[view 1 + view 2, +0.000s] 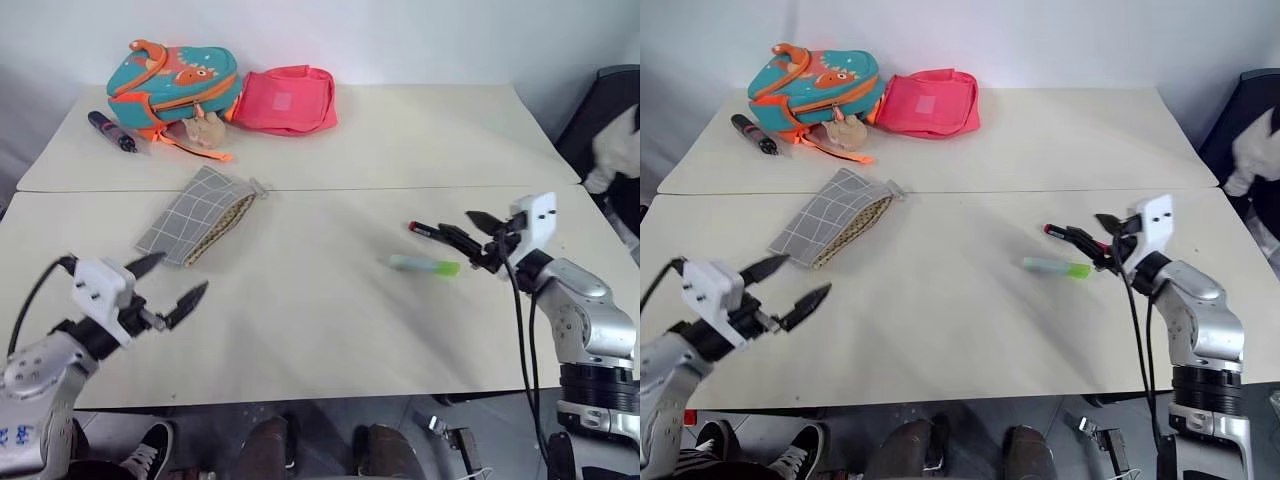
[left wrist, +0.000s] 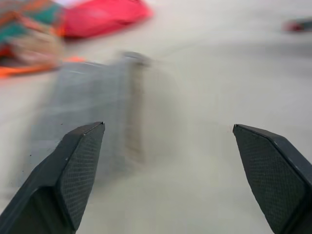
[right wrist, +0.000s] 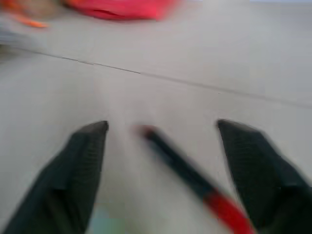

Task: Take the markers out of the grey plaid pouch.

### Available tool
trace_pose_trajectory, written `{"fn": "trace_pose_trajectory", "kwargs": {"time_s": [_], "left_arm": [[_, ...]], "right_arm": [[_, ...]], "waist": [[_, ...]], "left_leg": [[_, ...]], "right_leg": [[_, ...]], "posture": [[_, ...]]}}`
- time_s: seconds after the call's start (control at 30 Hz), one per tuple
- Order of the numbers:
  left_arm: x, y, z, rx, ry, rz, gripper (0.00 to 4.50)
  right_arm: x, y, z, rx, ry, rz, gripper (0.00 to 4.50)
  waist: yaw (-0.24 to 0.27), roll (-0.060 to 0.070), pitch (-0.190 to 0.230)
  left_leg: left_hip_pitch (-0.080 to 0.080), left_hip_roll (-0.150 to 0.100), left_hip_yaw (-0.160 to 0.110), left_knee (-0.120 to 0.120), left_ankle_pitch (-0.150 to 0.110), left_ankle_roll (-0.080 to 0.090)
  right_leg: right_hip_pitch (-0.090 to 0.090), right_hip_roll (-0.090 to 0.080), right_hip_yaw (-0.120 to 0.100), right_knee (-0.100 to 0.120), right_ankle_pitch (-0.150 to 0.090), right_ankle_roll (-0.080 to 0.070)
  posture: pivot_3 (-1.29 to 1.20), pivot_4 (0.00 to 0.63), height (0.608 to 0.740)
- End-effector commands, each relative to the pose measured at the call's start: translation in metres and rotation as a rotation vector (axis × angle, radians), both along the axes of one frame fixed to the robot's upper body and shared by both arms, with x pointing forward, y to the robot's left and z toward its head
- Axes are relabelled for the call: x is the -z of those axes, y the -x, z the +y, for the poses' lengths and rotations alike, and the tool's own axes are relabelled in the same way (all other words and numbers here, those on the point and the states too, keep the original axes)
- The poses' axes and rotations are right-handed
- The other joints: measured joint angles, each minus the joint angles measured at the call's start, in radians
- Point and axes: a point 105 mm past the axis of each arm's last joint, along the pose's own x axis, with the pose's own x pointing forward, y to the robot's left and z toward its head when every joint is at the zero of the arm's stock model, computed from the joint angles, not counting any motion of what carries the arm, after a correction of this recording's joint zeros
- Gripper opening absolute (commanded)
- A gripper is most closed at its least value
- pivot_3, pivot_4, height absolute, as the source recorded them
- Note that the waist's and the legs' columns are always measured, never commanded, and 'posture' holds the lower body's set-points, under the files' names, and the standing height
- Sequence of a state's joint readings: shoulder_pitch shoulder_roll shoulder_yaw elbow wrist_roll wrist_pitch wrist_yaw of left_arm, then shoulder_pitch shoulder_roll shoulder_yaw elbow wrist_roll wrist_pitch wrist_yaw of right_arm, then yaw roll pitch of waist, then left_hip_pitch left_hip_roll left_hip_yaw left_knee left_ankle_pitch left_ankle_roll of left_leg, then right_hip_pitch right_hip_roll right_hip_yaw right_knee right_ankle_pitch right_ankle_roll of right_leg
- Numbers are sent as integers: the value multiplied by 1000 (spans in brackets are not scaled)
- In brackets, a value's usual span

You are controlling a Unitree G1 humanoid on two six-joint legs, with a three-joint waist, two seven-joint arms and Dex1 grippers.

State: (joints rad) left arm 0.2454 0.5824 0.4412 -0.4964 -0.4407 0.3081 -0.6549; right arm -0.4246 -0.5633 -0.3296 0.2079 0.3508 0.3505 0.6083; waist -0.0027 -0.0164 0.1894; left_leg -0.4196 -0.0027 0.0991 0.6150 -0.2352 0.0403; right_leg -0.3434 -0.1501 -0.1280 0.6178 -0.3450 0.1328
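Note:
The grey plaid pouch [image 1: 195,215] lies flat on the table left of centre, its mouth showing tan lining. My left gripper [image 1: 178,278] hovers open just in front of it, holding nothing; its wrist view has the pouch [image 2: 92,107] ahead of the spread fingertips. Both markers lie on the table at the right: the slim black one with a red end [image 1: 425,231] and the pale teal one with a green cap [image 1: 425,265]. My right gripper [image 1: 465,232] is open beside them. In its wrist view the black marker [image 3: 180,170] lies between the wide-apart fingers, ungripped.
A teal-and-orange backpack [image 1: 172,85] and a pink pouch [image 1: 288,100] sit at the far edge, with a chunky black pen [image 1: 112,131] to their left. A seam [image 1: 400,188] runs across between two tabletops. A dark chair [image 1: 610,110] stands off the right edge.

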Motion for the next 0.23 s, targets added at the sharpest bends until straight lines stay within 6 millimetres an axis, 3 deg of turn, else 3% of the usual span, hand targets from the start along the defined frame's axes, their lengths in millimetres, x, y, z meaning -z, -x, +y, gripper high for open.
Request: {"fn": "trace_pose_trajectory", "kwargs": {"time_s": [0.03,0.23], "left_arm": [[3,9,-13,60,-32,-4,4500],[4,3,-21,74,-33,-40,4500]], "right_arm": [[-6,-5,-32,165,65,-56,4455],[-2,-9,-49,276,-7,-100,4455]], "waist": [[0,0,0],[-1,2,0]], "left_leg": [[0,0,0,0,1,2],[1,2,1,0,2,1]], "right_leg": [[0,0,0,0,0,0],[-1,0,6,-3,0,-1]], "posture": [[0,150,740],[0,150,740]]}}
